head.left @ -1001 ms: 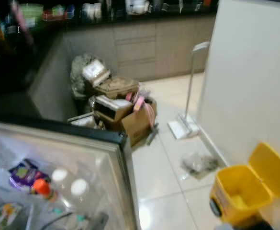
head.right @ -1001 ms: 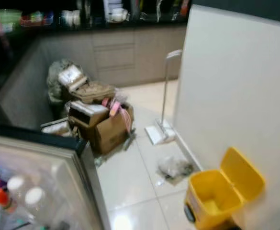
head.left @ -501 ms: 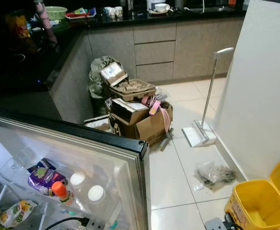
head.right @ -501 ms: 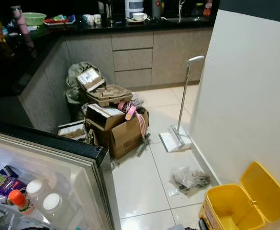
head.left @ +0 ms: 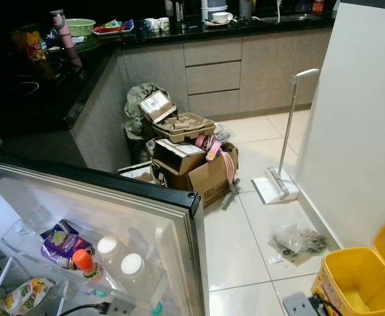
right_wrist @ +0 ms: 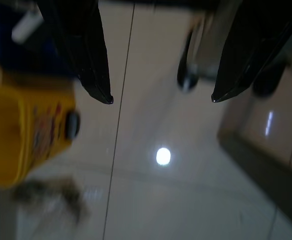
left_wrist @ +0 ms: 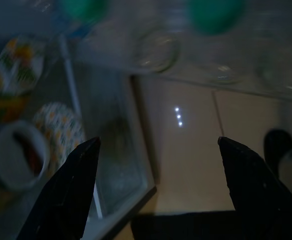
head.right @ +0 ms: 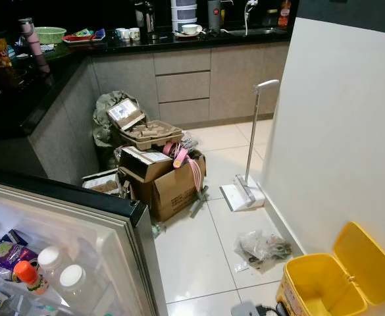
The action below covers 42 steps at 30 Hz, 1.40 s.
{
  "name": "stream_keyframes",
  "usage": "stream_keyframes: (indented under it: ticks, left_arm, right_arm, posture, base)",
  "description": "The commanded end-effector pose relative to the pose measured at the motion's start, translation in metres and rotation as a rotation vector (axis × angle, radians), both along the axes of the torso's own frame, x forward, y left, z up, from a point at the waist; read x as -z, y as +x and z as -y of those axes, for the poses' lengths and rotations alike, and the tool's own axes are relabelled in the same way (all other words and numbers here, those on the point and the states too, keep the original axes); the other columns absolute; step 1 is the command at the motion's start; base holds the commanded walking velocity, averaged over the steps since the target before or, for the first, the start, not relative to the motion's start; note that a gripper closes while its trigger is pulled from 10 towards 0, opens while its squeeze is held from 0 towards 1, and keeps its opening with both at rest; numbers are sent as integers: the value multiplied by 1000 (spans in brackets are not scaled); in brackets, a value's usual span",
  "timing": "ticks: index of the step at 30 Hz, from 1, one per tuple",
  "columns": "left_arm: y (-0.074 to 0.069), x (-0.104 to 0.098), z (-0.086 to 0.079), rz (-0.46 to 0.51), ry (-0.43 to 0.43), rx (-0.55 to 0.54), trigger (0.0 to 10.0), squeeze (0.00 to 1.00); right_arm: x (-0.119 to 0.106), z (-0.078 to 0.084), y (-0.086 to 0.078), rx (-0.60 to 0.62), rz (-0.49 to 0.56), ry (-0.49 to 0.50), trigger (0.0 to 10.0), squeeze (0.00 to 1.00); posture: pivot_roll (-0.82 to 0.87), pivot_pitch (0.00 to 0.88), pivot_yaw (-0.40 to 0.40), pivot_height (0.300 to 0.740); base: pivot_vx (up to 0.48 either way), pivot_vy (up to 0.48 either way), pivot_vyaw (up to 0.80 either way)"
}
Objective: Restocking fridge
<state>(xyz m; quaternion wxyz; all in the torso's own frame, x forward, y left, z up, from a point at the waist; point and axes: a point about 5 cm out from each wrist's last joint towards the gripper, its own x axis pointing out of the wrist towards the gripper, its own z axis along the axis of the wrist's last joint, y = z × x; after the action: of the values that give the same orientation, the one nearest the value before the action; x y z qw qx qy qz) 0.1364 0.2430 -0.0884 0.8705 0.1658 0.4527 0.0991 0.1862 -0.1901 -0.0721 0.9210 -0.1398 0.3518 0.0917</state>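
left gripper (left_wrist: 155,150): fingers spread wide, holding nothing, aimed down over the fridge door (head.left: 113,217) edge and floor | right gripper (right_wrist: 160,97): fingers wide, holding nothing, above the tiled floor (right_wrist: 185,200) | head view: fridge door at 7 o'clock, bottles (head.left: 123,266) in its rack; yellow bin (head.left: 360,283) at 4 o'clock; cardboard box (head.left: 202,174) centre | right wrist adds the bin's side (right_wrist: 21,135)

Two long black fingers (left_wrist: 68,192) on the left gripper (left_wrist: 155,145), smooth and matte, broad at the base and narrowing to rounded tips. Two matching black fingers (right_wrist: 88,55) on the right gripper (right_wrist: 161,99), glossier, each tapering to a small pointed, slightly hooked tip.
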Motion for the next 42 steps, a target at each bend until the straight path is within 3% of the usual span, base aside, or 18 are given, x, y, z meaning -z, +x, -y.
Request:
stream_keyframes:
  ticks: [1,7,19,31,35,42]
  left_arm:
    - [-5,-2,-14,4,28,-49,10000,0]
    - [-10,-3,-17,-2,40,29,10000,0]
    - [-12,-1,-14,-8,29,55,10000,0]
    - [-11,0,-8,-16,28,74,10000,0]
    - [-12,1,-8,-21,25,69,10000,0]
    - [-12,1,-8,-29,26,55,10000,0]
  right_arm:
    - [-6,-1,9,8,45,21,10000,0]
    - [-6,-14,12,-50,50,41,10000,0]
    - [-1,-14,2,-51,17,37,10000,0]
    - [0,-10,1,-36,4,22,10000,0]
    - [0,-9,0,-32,1,17,10000,0]
    - [1,-6,-1,-19,-4,26,10000,0]
  posture:
    - [-128,1,44,740]
    - [-120,3,46,740]
    - [-121,2,44,740]
    - [-121,2,42,740]
    - [-123,1,42,740]
    - [-128,0,43,740]
  base:
    - [0,0,0]
    - [0,0,0]
    - [0,0,0]
    - [0,-461,69]
    - [0,-480,758]
    - [0,0,0]
